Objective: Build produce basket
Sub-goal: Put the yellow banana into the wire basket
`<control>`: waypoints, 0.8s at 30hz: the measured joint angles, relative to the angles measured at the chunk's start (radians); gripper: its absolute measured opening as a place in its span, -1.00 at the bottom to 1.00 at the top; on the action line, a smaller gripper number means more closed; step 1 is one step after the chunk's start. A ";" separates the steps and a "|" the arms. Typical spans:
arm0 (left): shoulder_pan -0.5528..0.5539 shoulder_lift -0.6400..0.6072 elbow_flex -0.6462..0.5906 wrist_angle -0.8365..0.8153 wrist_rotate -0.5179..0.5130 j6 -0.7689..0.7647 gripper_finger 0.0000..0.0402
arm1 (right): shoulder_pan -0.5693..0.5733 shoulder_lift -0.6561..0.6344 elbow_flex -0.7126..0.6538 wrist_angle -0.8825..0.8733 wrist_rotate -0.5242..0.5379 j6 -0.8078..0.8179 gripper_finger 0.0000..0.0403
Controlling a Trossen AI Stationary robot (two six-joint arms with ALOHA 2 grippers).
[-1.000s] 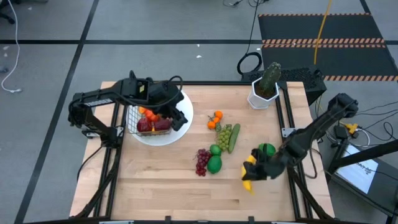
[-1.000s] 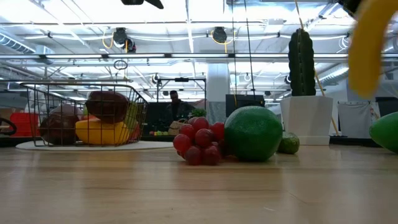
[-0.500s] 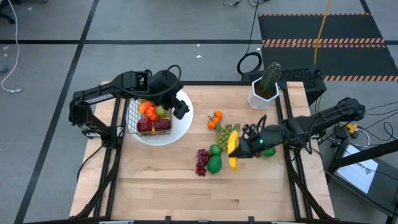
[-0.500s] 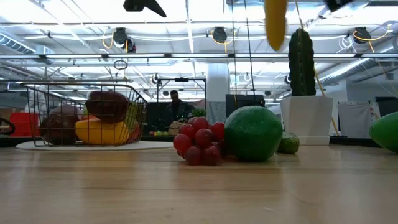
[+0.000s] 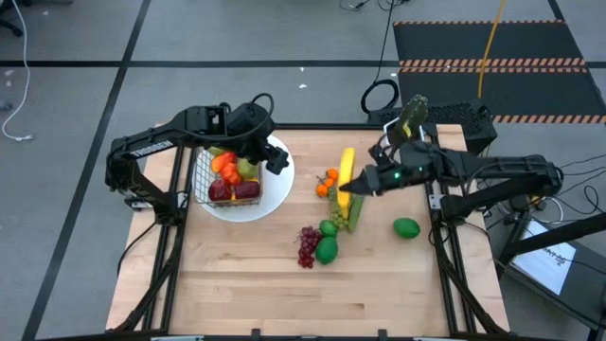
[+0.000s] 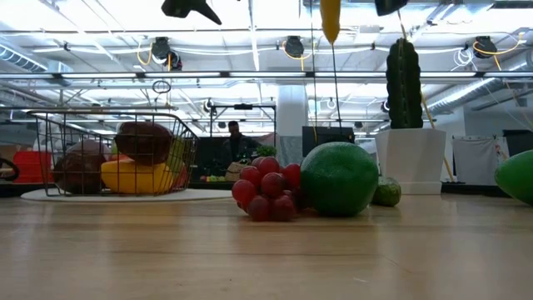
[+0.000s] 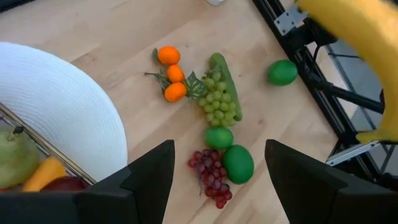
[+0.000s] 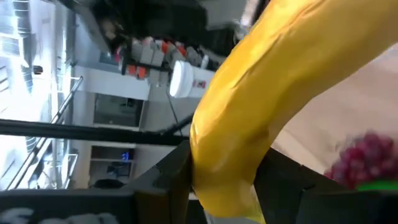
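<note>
On plate (image 5: 275,194): basket (image 5: 204,177) holding apples, pear, orange produce (image 5: 230,176).

In the low view the banana (image 6: 330,18) in the right tool (image 5: 358,186) is cut off by the top edge; the right wrist view blurs it.

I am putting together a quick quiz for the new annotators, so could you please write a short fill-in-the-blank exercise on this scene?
1. The right gripper holds a yellow ____ in the air.
2. The basket stands on a round white ____.
3. The left gripper hangs open and holds ____.
4. The red grapes lie on the ____.

Missing words: banana; plate; nothing; table
</note>
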 joint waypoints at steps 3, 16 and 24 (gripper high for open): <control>0.000 0.000 0.000 0.001 0.000 -0.021 0.25 | -0.054 -0.001 0.035 0.001 -0.028 -0.062 -0.30; 0.017 0.000 0.000 0.006 0.007 -0.024 0.25 | -0.233 -0.001 0.219 -0.118 -0.181 -0.346 -0.30; 0.040 0.000 0.000 0.008 0.008 -0.028 0.25 | -0.287 -0.001 0.269 -0.134 -0.233 -0.527 -0.30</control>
